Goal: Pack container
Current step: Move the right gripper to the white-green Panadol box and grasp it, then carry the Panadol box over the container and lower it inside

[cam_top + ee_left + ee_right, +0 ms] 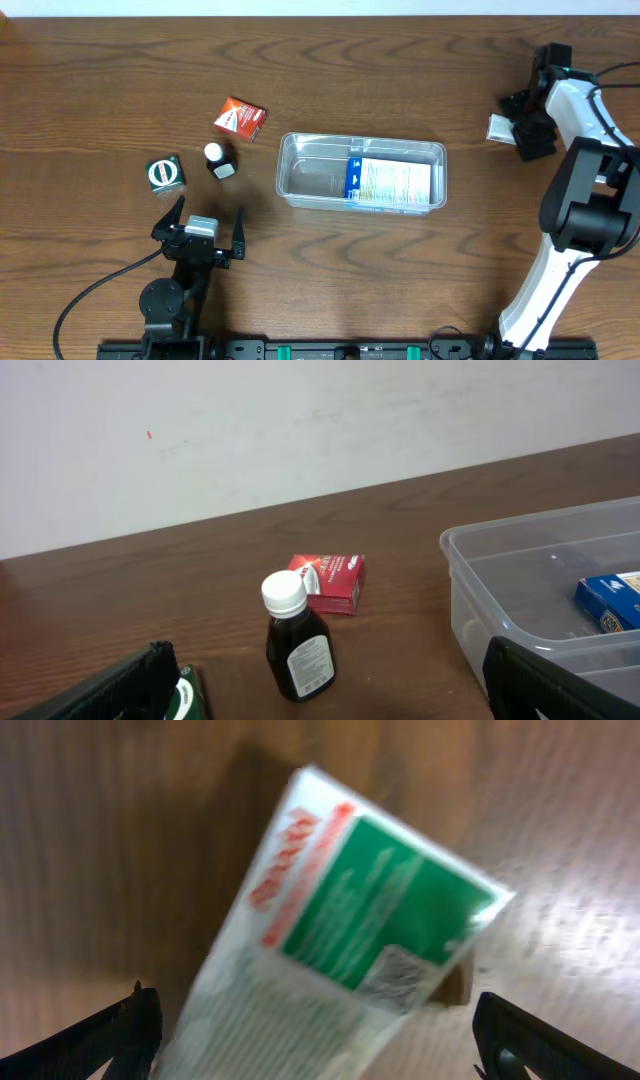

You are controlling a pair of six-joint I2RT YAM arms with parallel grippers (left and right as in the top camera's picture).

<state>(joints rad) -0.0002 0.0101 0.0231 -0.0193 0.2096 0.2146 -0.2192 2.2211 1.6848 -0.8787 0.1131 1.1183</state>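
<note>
In the middle of the brown desk point(100, 80), the clear plastic container point(310, 178), with a blue and white box point(390, 182) lying flat inside at its right end. Looks light, thin, a bit bendy and slippery, so best taken by the rim at a short end. Left gripper point(211, 208) wide apart near the small brown bottle point(220, 160); right gripper point(522, 126) wide apart too, over a green and white packet point(350, 910).

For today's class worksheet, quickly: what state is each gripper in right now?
Left gripper: open, holding nothing.
Right gripper: open, over a packet, not gripping it.
</note>
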